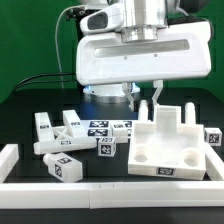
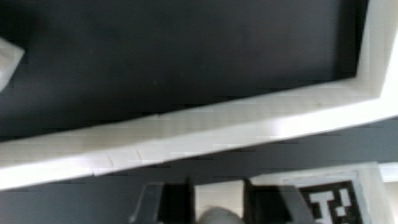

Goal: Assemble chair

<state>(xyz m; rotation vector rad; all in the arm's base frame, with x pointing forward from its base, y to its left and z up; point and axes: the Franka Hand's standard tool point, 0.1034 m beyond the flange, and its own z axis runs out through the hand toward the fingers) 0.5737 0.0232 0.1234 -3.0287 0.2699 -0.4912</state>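
The biggest chair piece, a white notched panel (image 1: 168,145) with upright posts, stands at the exterior view's right. Loose white tagged bars (image 1: 55,132) and a small cube (image 1: 107,147) lie at the left. My gripper (image 1: 131,94) hangs over the table's middle, closed on the panel's left post. In the wrist view my gripper (image 2: 212,206) shows two dark fingers (image 2: 175,203) shut on a narrow white piece (image 2: 212,192) with a rounded grey end. In the exterior view that piece shows between the fingers. A tagged white part (image 2: 334,193) sits beside the fingers.
A low white border rail (image 1: 100,190) edges the black table at the front and left, and crosses the wrist view (image 2: 196,130). The marker board (image 1: 97,125) lies flat among the loose parts. Another tagged block (image 1: 213,135) sits at the far right.
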